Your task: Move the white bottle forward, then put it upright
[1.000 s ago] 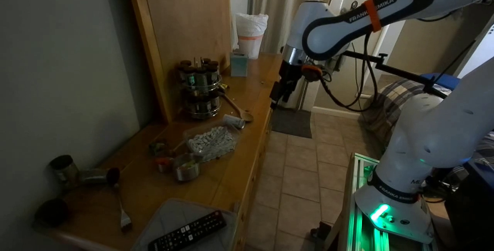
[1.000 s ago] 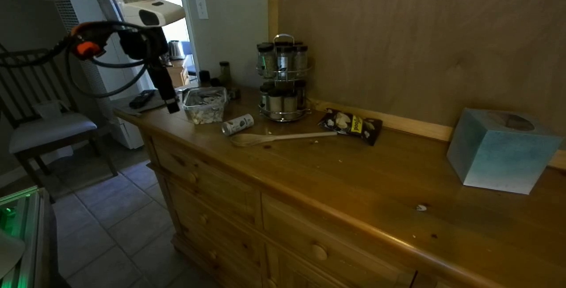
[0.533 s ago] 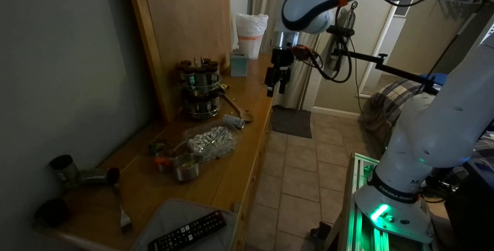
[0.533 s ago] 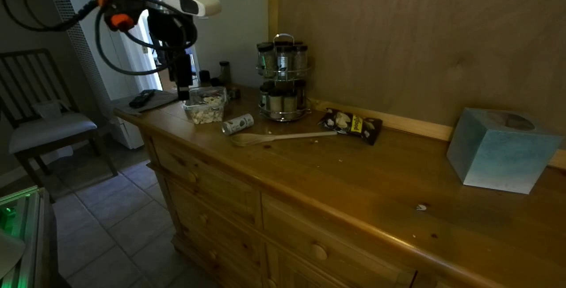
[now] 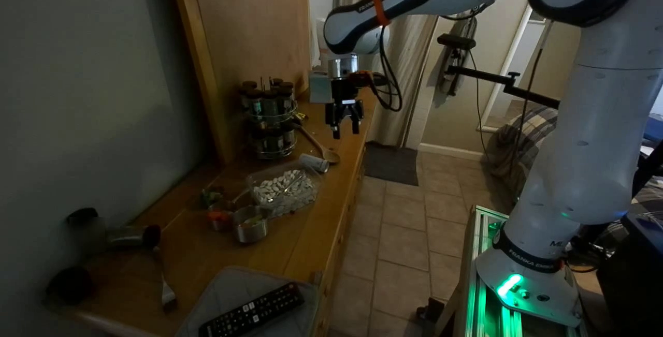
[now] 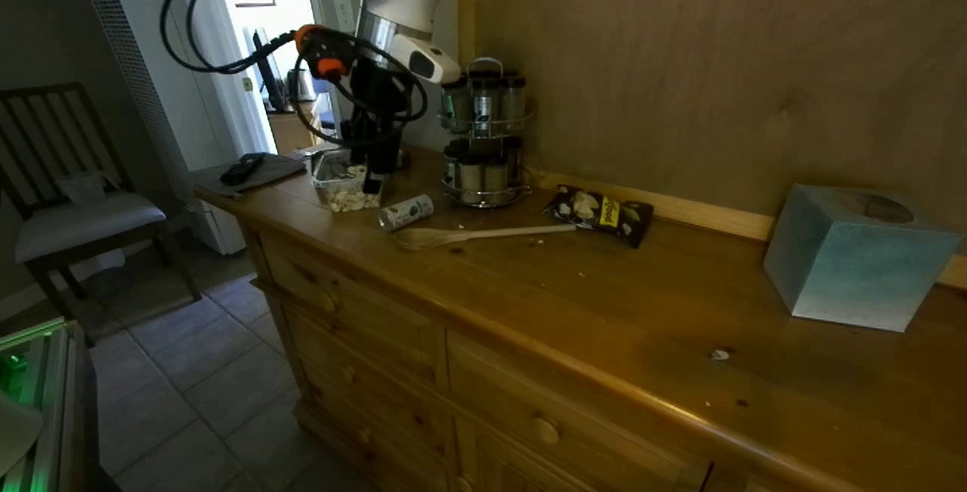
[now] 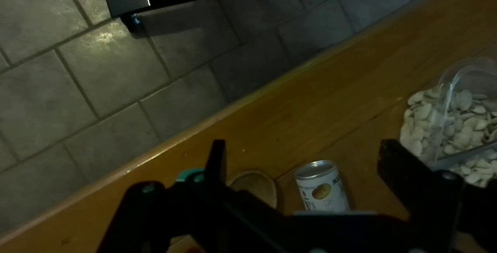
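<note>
The white bottle is a small white can (image 5: 314, 162) with a metal end and a printed label. It lies on its side on the wooden dresser top, seen in both exterior views (image 6: 406, 212). In the wrist view the can (image 7: 324, 189) shows between the two fingers, its lower part hidden by the gripper body. My gripper (image 5: 346, 131) is open and empty, pointing down above the dresser top, apart from the can. In the wrist view the gripper (image 7: 303, 144) has its fingers wide apart.
A wooden spoon (image 6: 430, 238) lies beside the can. A clear tub of white seeds (image 5: 285, 189) stands close on its other side. A spice rack (image 6: 486, 140) stands behind, with a dark snack bag (image 6: 600, 212) to its right. The dresser's front edge (image 7: 233, 111) is near.
My arm has swung in over the dresser top. The gripper has moved closer to the can, rightward in one view and leftward in the other. The can has not moved.
</note>
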{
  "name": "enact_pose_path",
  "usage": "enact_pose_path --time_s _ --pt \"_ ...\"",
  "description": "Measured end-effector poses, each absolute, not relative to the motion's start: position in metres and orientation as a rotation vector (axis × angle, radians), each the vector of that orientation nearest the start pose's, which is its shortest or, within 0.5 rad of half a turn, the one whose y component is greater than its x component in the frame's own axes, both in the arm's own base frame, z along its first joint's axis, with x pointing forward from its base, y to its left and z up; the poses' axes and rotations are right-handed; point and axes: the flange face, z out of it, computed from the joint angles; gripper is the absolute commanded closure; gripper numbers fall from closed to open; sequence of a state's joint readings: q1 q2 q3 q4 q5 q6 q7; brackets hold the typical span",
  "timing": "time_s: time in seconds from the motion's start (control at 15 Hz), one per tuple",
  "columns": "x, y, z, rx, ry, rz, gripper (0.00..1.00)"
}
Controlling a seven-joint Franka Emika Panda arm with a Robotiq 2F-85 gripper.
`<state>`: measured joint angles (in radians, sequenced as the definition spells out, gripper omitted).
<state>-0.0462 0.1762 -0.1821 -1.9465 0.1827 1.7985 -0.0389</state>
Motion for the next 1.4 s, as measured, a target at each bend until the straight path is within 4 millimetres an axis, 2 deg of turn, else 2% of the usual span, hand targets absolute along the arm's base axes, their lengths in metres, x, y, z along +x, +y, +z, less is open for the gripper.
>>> enact_pose_path --time_s 0.13,0.33,0.73,1.4 --pt "0.563 -0.105 0.358 -2.907 0.381 0.482 0.00" --pt "0.579 -0.106 0.350 -2.909 0.404 0.490 0.00" --pt "0.587 -0.114 0.344 -2.900 0.466 0.454 0.00" --pt "0.613 -0.083 0.308 -2.883 0.466 0.319 0.00"
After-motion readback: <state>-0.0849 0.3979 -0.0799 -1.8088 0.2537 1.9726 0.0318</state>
